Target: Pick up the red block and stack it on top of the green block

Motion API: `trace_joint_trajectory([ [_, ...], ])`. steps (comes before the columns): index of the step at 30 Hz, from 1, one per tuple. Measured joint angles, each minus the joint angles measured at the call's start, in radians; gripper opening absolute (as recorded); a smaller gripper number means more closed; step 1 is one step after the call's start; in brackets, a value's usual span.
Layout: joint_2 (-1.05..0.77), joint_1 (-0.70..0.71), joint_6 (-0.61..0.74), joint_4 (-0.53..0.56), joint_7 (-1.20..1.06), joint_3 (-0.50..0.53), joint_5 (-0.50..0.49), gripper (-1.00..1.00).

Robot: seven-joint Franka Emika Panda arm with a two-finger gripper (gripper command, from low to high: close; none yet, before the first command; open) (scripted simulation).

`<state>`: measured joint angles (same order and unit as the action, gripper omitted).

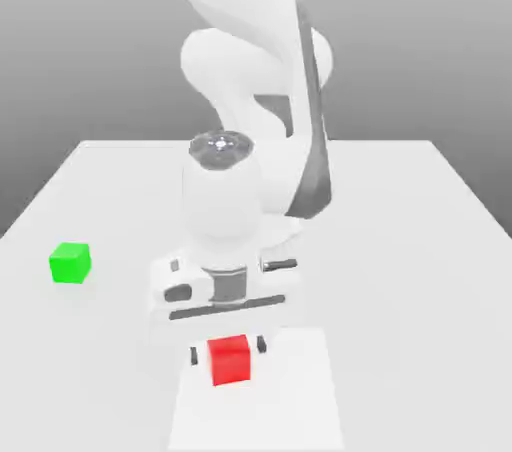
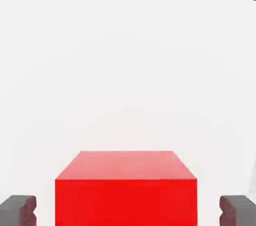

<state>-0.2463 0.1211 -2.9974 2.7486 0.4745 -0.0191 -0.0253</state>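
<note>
Gripper (image 1: 229, 349) straddles the red block (image 1: 230, 360) – 2 fingers (image 2: 17, 210) either side, small gaps, not clamped – green block (image 1: 70, 263) well off toward the exterior view's left.

We record the red block (image 1: 230, 360) as plain bright red, unpatterned, its top face a shade deeper than the side turned to the hand view

We record the green block (image 1: 70, 263) as plain bright green, matte, with no markings, its top a little paler than its sides

We list the table (image 1: 400, 240) as flat white without pattern, shading to pale grey beneath the arm

We list the arm (image 1: 240, 90) as glossy white with a dark grey band down one flank

We note the gripper (image 1: 228, 348) body as white with grey slots, and its fingertips (image 2: 17, 210) as dark grey

We enter the backdrop as grey, darkening downward
</note>
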Motion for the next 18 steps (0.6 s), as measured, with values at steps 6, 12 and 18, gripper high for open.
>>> trace_joint_trajectory([
  [6, 0.011, 0.004, 0.01, 0.0, 0.001, -0.005, 0.0, -1.0],
  [12, 0.115, 0.017, 0.097, 0.006, -0.011, -0.023, 0.022, -1.0],
  [18, 0.205, 0.022, 0.175, 0.023, -0.017, -0.029, 0.027, -1.0],
])
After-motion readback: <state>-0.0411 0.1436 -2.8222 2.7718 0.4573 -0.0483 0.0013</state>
